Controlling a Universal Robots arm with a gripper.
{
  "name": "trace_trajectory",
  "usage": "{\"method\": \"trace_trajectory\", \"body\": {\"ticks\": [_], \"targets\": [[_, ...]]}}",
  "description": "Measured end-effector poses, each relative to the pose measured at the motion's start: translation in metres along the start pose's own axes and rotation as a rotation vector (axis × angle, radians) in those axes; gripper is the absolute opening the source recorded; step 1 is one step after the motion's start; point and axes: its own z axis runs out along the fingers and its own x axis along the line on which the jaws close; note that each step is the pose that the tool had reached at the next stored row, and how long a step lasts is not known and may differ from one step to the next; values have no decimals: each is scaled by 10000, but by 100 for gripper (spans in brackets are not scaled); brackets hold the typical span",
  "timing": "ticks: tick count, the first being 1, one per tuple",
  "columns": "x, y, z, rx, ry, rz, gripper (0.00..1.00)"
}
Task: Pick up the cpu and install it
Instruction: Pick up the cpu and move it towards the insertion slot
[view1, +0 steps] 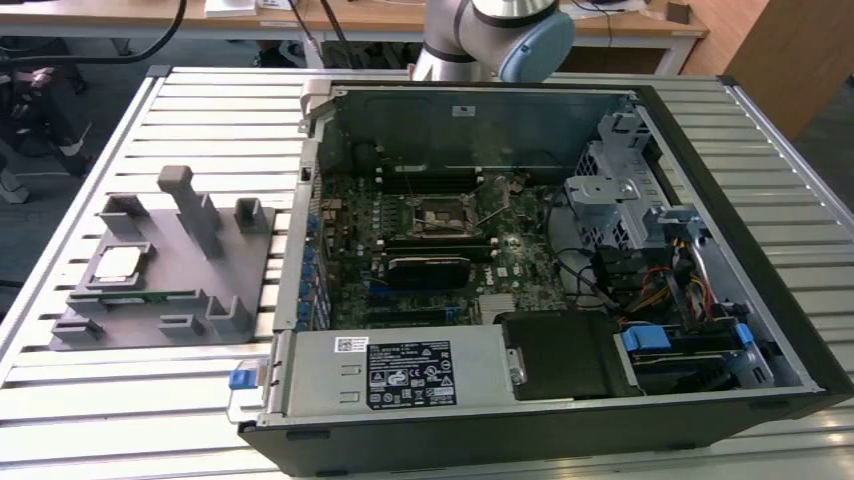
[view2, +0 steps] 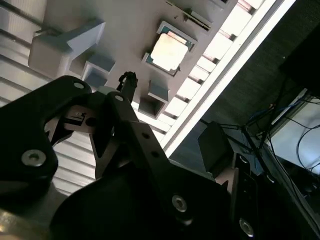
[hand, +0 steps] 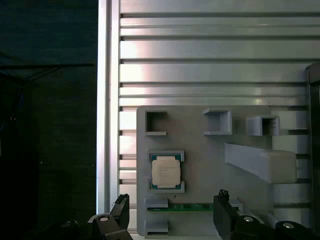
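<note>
On the grey tray (view1: 160, 270), the cpu (view1: 118, 264) lies flat in its square cradle, silvery top up, close to the tray edge that faces away from the computer case (view1: 534, 440). Just beside the cpu on the same tray lies a thin green memory strip (hand: 190, 206), and several upright grey posts (view1: 187, 205) rise from the tray's middle. From where I stand, the gripper (hand: 172, 197) hangs above the tray with its two black fingers (hand: 222, 200) spread wide and nothing between them. In the first wrist view one finger is over the tray near the memory strip, and the other is past the tray's edge over the slatted table (view1: 200, 110). Neither finger touches the cpu. The open case stands next to the tray, its dark socket (view1: 441, 214) well apart from it, and the arm (view1: 501, 35) rises behind the case.
</note>
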Motion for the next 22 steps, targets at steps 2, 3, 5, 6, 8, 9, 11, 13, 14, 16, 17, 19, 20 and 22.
{"method": "trace_trajectory", "body": {"ticks": [2, 3, 5, 6, 8, 9, 11, 13, 14, 16, 17, 19, 20, 22], "targets": [[-1, -2, 33, -1, -1, -16, 76], [-1, -3, 53, 0, -3, -23, 76], [-1, -4, 73, 8, 0, -27, 76], [-1, -4, 73, 8, 0, -27, 76], [-1, -4, 73, 9, 0, -26, 76], [-1, -4, 73, 9, 0, -27, 76], [-1, -4, 76, 8, -1, -27, 76], [-1, -5, 88, 7, -4, -27, 76], [-1, -5, 92, 8, -1, -27, 76], [-1, -6, 105, 8, -2, -27, 76], [-2, -6, 110, 8, -1, -27, 76], [-2, -6, 116, 9, -1, -27, 76], [-1, -6, 119, 9, 0, -27, 76], [-2, -7, 126, 9, -1, -27, 76]]}}
